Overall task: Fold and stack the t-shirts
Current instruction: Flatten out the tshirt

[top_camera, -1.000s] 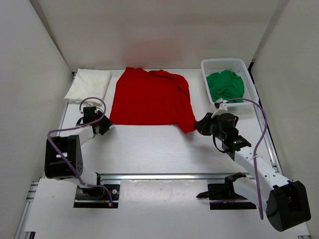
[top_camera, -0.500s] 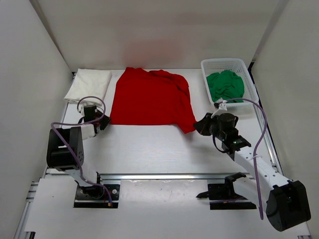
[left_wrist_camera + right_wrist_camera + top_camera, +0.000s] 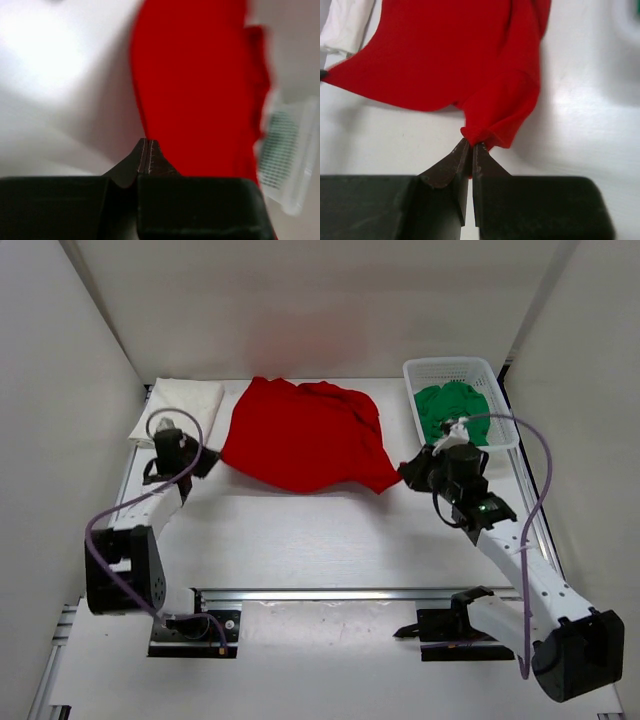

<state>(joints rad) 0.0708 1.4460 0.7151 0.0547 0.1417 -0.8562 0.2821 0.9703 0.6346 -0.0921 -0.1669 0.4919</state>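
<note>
Right jaws pinch the red shirt (image 3: 300, 435) by its near corner at 3 o'clock. Left jaws, shut, seem to hold the 9 o'clock corner. It lies mid-table (image 3: 320, 530), near hem raised. First fold, I'd say. Next, both corners should travel toward 12 together.

A white mesh plastic basket (image 3: 449, 365) stands at the far right corner of the white counter (image 3: 300, 530), its long sides running front to back along the counter's right edge. In the left wrist view the same basket (image 3: 285, 150) shows only as a pale, blurred lattice at the right border. A plain pale back wall (image 3: 320, 300), a left wall (image 3: 60, 390) and a right wall (image 3: 590, 390) close the counter in. A silver metal rail (image 3: 330, 593) runs across its near edge, with a white board (image 3: 320, 670) lying nearer than that rail.
</note>
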